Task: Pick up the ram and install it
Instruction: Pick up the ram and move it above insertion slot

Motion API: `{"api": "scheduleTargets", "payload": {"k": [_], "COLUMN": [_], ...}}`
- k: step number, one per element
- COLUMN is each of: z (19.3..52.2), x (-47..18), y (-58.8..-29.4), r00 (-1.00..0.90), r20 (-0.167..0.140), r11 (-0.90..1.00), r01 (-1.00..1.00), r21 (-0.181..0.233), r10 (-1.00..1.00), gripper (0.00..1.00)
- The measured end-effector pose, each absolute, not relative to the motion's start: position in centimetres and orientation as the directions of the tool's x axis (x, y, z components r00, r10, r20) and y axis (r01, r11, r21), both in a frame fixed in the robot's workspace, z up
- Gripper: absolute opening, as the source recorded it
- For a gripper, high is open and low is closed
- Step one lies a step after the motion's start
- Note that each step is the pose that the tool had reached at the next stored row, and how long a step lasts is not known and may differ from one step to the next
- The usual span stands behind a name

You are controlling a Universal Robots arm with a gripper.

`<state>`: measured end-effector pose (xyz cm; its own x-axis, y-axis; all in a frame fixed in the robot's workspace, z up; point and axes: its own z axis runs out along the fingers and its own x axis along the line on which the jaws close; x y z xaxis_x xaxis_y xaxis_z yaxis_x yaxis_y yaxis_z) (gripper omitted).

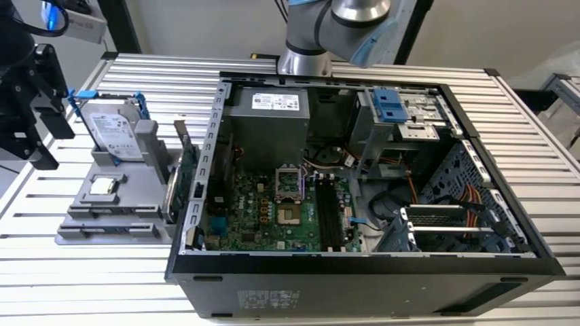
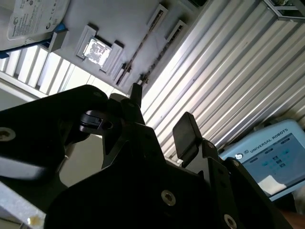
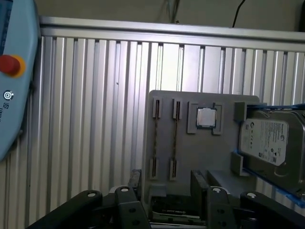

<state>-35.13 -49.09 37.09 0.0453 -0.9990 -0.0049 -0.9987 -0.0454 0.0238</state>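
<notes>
The pick-up isn't made yet. The gripper (image 3: 167,193) hangs near the grey holder tray (image 3: 209,152), fingers apart and empty. The ram (image 3: 156,138) stands edge-on in the tray's slots, two sticks I think, though they look faint. Beside them sit one processor chip (image 3: 206,117) and one hard drive (image 3: 269,140). Grasping calls for squaring the fingers across one thin edge.

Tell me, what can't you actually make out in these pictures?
- Ram: edge-on in the first wrist view, so chips and label are hidden.
- Hard drive: cut off by that view's edge.
- Grey holder: near end hidden behind the gripper.
- Memory slots: too small in the exterior view to tell if filled.
</notes>
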Motion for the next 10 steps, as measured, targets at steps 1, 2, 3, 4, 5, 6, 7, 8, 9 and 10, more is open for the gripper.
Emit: {"api": "scheduleTargets", "payload": {"k": [1,2,3,4,5,6,7,8,9,10], "z": [37.02,36.94,36.85,36.76,36.72,36.71,36.71,36.71,36.7,36.69], "x": [-35.14,-35.14,-35.13,-35.13,-35.12,-35.13,-35.13,-35.13,-35.14,-35.14], "y": [-49.09,-49.08,-49.08,-49.09,-49.09,-49.09,-49.08,-49.08,-49.08,-49.08], "r00": [0.045,0.045,0.045,0.045,0.045,0.046,0.045,0.045,0.045,0.045], "r20": [-0.005,-0.004,-0.004,-0.004,-0.004,-0.003,-0.003,-0.003,-0.003,-0.003], "r11": [-0.045,-0.045,-0.045,-0.045,-0.045,-0.046,-0.045,-0.045,-0.045,-0.045], "r01": [-0.999,-0.999,-0.999,-0.999,-0.999,-0.999,-0.999,-0.999,-0.999,-0.999], "r21": [0.019,0.013,0.007,0.003,0.003,0.003,0.003,0.003,0.003,0.003], "r10": [-0.999,-0.999,-0.999,-0.999,-0.999,-0.999,-0.999,-0.999,-0.999,-0.999], "gripper": [1.0,1.0,1.0,1.0,1.0,1.0,1.0,1.0,1.0,1.0]}}
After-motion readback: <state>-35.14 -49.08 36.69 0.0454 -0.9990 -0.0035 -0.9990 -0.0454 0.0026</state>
